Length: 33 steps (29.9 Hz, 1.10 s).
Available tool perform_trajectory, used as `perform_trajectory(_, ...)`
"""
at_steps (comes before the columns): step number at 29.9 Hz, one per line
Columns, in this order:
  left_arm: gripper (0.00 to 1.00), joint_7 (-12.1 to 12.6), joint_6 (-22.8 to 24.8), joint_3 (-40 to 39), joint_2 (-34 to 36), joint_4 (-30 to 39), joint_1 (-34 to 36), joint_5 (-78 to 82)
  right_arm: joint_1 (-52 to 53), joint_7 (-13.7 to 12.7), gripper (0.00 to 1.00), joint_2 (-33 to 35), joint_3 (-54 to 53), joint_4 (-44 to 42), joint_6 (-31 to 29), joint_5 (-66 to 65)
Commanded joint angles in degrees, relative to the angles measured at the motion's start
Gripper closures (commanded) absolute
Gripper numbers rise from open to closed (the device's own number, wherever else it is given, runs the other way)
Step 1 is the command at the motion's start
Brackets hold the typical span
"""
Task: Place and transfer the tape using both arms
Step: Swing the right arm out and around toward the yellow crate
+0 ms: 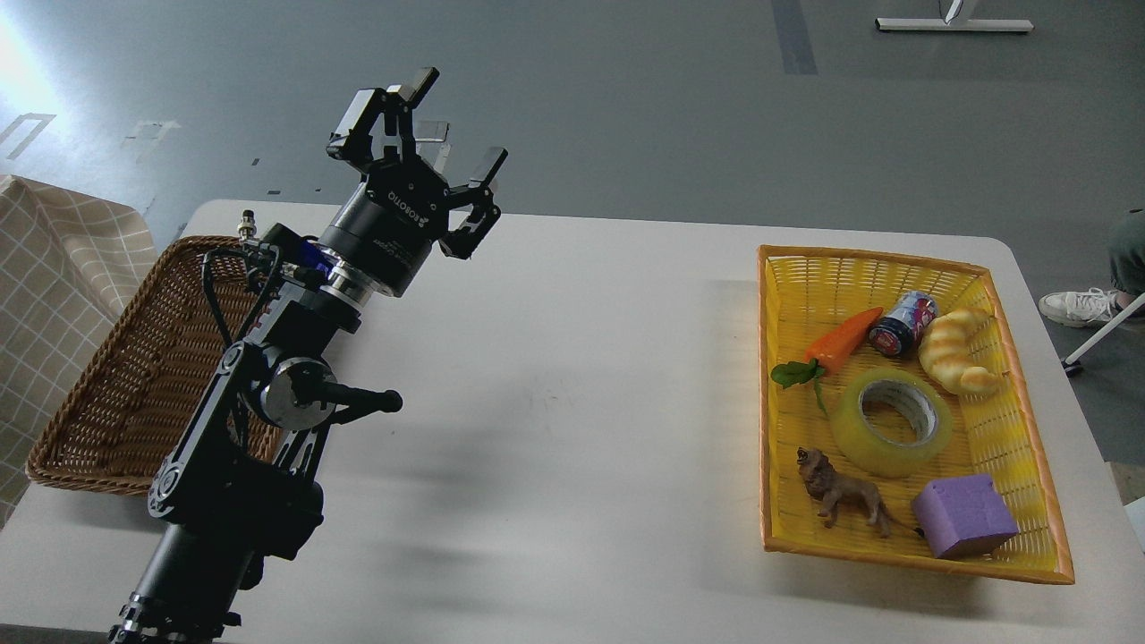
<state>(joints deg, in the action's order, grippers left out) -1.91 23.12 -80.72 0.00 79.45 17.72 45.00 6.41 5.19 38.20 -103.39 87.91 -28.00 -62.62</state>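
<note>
The tape (891, 420), a wide translucent yellow roll with a pale grey core, lies flat in the middle of the yellow basket (1042, 474) at the right of the table. My left gripper (452, 125) is raised above the far left part of the table, far to the left of the tape. Its fingers are spread apart and hold nothing. My left arm (268, 385) rises from the lower left edge. My right arm and its gripper are out of view.
In the yellow basket with the tape lie a toy carrot (841, 344), a small can (902, 324), a croissant toy (955, 351), a toy lion (841, 494) and a purple block (964, 515). A brown wicker basket (125, 376) stands at the table's left, partly behind my arm.
</note>
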Motion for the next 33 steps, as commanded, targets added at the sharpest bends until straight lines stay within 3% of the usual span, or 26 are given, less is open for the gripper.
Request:
perform_trajectory(1,0.02,0.0,0.1,0.0,0.0,0.0,-0.1,0.1,-0.8,0.3,0.0,-3.7,-1.1,0.9,0.0,-0.1)
perform_trajectory(4,0.02,0.0,0.1,0.0,0.0,0.1,0.0,0.1,-2.9,0.7,0.0,-3.5,-1.2,1.8,0.0,-0.1)
perform_trajectory(7,0.02,0.0,0.1,0.0,0.0,0.1,0.0,0.0,-3.8,-0.6,0.0,-1.5,-1.0,4.1,0.0,-2.2)
perform_trajectory(11,0.02,0.0,0.1,0.0,0.0,0.0,-0.1,0.0,-4.4,-6.1,0.0,2.2,-0.1,6.1,0.0,-10.6)
perform_trajectory(13,0.02,0.0,0.1,0.0,0.0,0.0,-0.1,0.0,-4.4,-7.2,0.0,3.7,0.2,6.3,0.0,-14.3)
perform_trajectory(22,0.02,0.0,0.1,0.1,0.0,0.0,-0.1,-0.1,-5.5,-7.3,0.0,12.5,5.9,9.6,0.0,-28.8)
perform_trajectory(28,0.02,0.0,0.0,0.1,0.0,0.0,-0.1,0.0,-5.4,-7.2,0.0,10.9,14.1,10.1,0.0,-43.4)
perform_trajectory(33,0.02,0.0,0.0,0.0,0.0,0.0,-0.9,0.1,-5.7,-7.3,0.0,4.5,15.0,10.1,0.0,-53.4)
